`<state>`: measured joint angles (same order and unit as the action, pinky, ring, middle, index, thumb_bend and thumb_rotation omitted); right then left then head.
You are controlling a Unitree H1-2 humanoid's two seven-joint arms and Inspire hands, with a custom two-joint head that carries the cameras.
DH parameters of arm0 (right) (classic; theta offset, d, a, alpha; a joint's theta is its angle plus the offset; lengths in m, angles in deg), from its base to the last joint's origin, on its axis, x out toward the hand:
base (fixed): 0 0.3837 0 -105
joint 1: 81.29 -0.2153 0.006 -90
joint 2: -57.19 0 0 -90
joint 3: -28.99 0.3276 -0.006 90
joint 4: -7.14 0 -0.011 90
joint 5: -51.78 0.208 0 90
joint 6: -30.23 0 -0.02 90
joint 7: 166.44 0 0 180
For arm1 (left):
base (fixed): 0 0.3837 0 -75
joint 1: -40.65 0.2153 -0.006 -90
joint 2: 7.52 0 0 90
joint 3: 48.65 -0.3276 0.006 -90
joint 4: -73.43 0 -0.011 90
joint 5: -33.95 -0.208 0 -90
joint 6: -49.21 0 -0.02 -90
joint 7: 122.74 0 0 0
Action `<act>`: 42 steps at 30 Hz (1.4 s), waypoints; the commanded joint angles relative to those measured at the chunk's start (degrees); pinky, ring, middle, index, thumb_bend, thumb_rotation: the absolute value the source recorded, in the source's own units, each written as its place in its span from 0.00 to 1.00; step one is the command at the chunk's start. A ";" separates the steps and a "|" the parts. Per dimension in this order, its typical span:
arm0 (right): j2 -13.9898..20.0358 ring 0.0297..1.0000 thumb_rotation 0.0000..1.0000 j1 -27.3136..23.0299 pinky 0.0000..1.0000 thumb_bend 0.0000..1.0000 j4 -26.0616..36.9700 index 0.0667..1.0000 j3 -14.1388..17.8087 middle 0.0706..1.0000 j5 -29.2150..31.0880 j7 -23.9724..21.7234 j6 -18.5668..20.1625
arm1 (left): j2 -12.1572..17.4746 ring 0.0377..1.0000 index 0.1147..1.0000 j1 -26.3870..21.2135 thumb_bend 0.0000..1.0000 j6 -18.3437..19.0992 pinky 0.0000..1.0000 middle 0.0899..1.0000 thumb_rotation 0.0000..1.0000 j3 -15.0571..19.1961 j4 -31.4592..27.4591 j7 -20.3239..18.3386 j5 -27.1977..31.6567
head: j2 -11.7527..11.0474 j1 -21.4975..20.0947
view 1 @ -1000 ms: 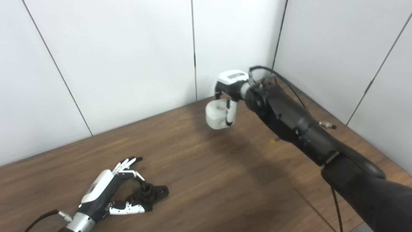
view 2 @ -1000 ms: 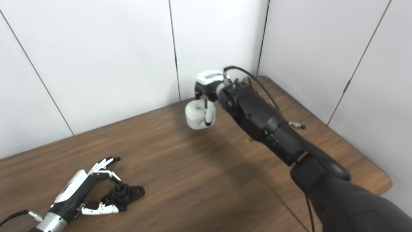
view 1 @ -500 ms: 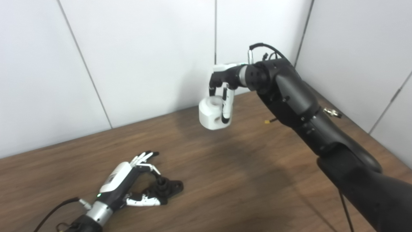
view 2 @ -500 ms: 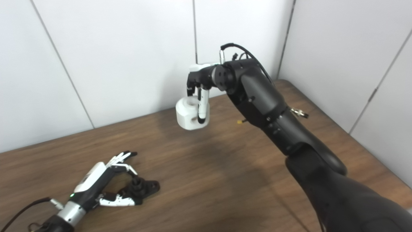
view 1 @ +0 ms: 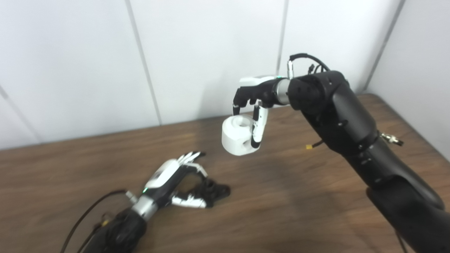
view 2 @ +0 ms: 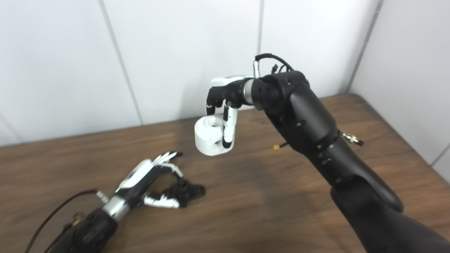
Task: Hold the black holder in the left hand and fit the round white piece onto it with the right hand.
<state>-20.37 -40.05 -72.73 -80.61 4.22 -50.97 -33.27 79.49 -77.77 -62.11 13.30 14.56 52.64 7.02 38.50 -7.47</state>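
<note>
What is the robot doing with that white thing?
The robot is putting two parts together. Its right hand holds the round white piece up in the air above the wooden table. Its left hand is down on the table, curled around the black holder, which looks like it rests on the tabletop. The two parts are apart, so the white piece is not on the holder yet.

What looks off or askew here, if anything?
Nothing stands out. The right hand holds the round white piece in the air, roughly upright; the left hand is at the black holder on the wooden table.
</note>
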 commanded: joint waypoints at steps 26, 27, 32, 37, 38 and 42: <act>-3.54 0.95 0.14 5.51 1.00 0.53 7.60 0.44 -1.94 0.78 4.75 9.82 -1.32 | -4.28 1.00 0.41 4.29 0.52 6.46 1.00 0.93 0.06 -4.12 4.46 -3.25 -3.83 | 1.32 4.16; -3.56 0.95 0.14 5.57 1.00 0.53 7.43 0.44 -2.12 0.78 4.80 9.96 -1.24 | -4.33 1.00 0.41 4.31 0.52 6.45 1.00 0.93 0.06 -4.08 4.46 -3.18 -3.77 | 1.32 4.16; -3.55 0.95 0.14 5.98 1.00 0.52 6.53 0.44 -2.94 0.78 5.71 10.88 -1.99 | -4.40 1.00 0.41 4.42 0.52 6.57 1.00 0.93 0.06 -4.07 4.17 -3.12 -3.62 | 1.43 4.29; -3.59 0.95 0.14 6.07 1.00 0.52 5.31 0.44 -3.56 0.78 6.02 11.51 -2.18 | -4.25 1.00 0.41 4.56 0.52 6.99 1.00 0.93 0.06 -4.20 3.38 -3.45 -3.59 | 1.82 4.38; -3.65 0.95 0.14 6.05 1.00 0.52 5.09 0.44 -3.67 0.78 5.95 11.56 -2.01 | -4.23 1.00 0.41 4.59 0.52 7.19 1.00 0.93 0.06 -4.22 3.20 -3.63 -3.49 | 1.82 4.38; -3.95 0.96 0.14 6.08 1.00 0.52 4.08 0.44 -4.11 0.79 5.77 12.29 -2.16 | -4.14 1.00 0.41 4.78 0.52 7.49 1.00 0.93 0.06 -4.39 2.62 -3.68 -3.44 | 1.89 4.58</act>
<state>-24.16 -31.59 -69.24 -84.99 10.07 -40.17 -34.97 77.94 -77.83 -59.33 12.85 14.32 54.41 6.05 40.34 -2.81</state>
